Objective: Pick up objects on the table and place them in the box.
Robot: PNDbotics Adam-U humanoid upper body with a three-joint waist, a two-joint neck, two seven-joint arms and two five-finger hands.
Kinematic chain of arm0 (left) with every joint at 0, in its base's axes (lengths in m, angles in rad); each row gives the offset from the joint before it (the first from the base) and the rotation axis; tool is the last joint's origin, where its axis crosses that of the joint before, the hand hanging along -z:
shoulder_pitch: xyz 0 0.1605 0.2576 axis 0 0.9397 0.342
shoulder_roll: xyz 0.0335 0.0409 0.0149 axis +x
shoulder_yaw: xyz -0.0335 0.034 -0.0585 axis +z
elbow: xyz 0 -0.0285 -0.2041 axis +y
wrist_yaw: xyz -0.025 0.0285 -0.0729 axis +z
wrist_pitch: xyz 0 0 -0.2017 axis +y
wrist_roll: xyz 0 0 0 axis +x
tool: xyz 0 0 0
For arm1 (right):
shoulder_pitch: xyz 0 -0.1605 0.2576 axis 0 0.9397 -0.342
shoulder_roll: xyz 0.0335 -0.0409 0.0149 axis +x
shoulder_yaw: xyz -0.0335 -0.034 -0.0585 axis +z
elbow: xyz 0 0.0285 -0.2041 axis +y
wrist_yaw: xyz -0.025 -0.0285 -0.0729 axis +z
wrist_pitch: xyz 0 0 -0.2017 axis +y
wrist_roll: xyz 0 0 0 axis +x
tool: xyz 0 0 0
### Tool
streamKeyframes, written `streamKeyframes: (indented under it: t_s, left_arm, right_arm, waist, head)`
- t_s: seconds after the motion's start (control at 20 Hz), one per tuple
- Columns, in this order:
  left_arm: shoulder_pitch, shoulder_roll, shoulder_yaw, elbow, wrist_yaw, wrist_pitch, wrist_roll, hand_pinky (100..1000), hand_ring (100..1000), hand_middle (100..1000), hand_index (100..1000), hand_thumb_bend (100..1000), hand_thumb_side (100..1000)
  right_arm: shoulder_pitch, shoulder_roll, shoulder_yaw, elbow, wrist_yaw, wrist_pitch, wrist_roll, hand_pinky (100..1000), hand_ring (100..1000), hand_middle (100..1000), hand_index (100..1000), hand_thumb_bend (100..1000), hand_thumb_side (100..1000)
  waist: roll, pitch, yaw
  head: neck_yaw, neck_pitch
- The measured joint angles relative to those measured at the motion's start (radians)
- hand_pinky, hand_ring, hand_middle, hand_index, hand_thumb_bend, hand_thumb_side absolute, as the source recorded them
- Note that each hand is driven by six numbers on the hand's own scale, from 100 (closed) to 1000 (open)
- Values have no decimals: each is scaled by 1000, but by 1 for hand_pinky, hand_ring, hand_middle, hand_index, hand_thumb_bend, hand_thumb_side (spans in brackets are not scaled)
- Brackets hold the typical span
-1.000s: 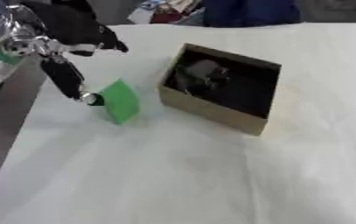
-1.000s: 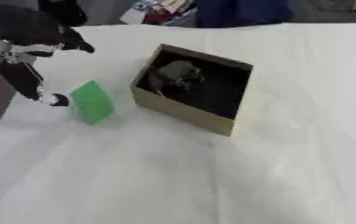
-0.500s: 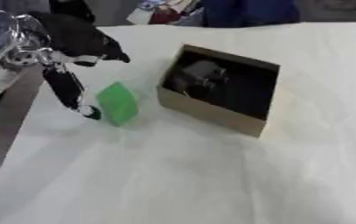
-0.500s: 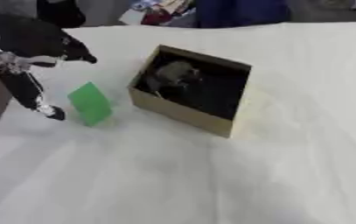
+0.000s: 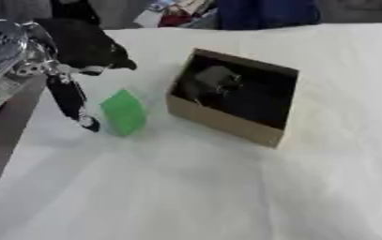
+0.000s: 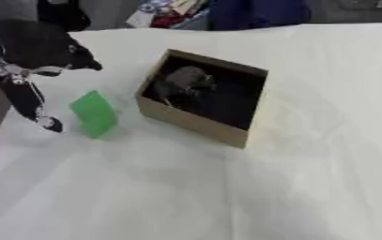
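Green block [image 5: 124, 112] just beside left hand [image 5: 72, 101]

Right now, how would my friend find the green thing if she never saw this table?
Find the brown cardboard box on the white table. Just left of it, standing apart on the cloth, is the green block, beside the robot's left hand. It is the only bright green thing there.

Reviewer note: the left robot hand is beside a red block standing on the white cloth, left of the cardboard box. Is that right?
Not quite: the block is green, not red, as the left eye view shows. The rest holds: the left robot hand is beside it on the white cloth, left of the cardboard box.
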Motion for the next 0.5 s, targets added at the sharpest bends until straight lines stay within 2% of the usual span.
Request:
streamKeyframes:
  t_s: [0.5]
  left_arm:
    - [-30,-27,-34,70,-19,-21,21,917,888,872,1000,654,530]
  right_arm:
    - [0,7,0,-11,0,7,1,959,841,809,878,323,569]
  waist:
    - [2,9,-9]
  head:
    - [6,-9]
